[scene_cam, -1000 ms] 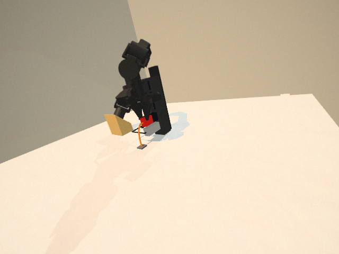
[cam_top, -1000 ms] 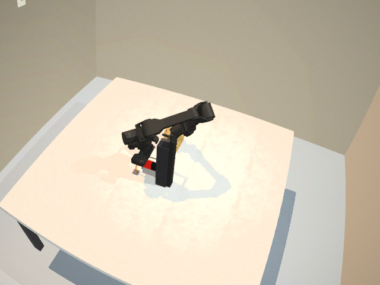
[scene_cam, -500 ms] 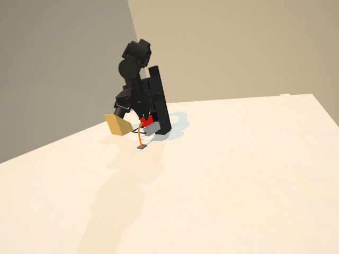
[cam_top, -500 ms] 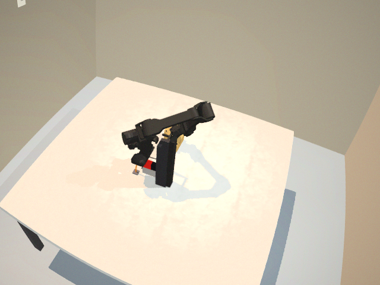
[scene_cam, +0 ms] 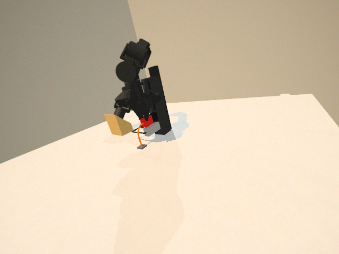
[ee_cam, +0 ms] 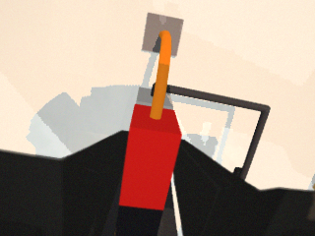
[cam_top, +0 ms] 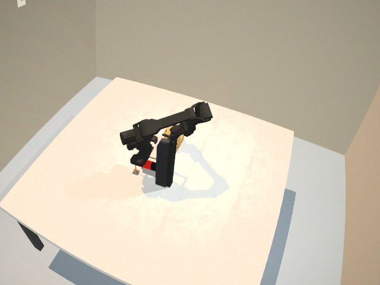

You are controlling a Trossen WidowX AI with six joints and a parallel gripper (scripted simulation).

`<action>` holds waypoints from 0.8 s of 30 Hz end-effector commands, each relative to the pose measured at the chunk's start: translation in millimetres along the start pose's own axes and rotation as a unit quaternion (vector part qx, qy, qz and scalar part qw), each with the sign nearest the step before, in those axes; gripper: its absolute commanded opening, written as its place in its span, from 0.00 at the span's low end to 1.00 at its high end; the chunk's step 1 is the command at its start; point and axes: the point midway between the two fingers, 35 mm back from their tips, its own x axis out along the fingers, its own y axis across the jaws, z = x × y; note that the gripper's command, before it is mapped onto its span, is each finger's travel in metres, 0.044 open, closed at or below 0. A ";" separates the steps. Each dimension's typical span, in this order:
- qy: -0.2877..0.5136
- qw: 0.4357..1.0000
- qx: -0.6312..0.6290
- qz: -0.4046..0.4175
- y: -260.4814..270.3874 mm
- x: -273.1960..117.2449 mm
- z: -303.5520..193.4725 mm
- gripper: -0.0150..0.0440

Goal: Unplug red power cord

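A cream table top is standing against plain beige walls. The gripper is clamping the red plug between its dark fingers, reaching down at the middle of the table. The plug is sitting against the grey power strip; whether it is seated in the socket cannot be told. An orange cord is arching from the plug to a small grey pad lying on the table. A tan wedge-shaped block is resting just beside the arm.
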 end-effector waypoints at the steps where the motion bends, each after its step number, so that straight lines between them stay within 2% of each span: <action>1: -0.023 1.000 0.002 0.004 0.9 -6.4 25.0 0.25; 13: -0.023 1.000 0.003 0.005 -0.3 -10.1 44.1 0.25; 24: -0.022 1.000 0.003 0.006 -0.2 -5.6 34.0 0.74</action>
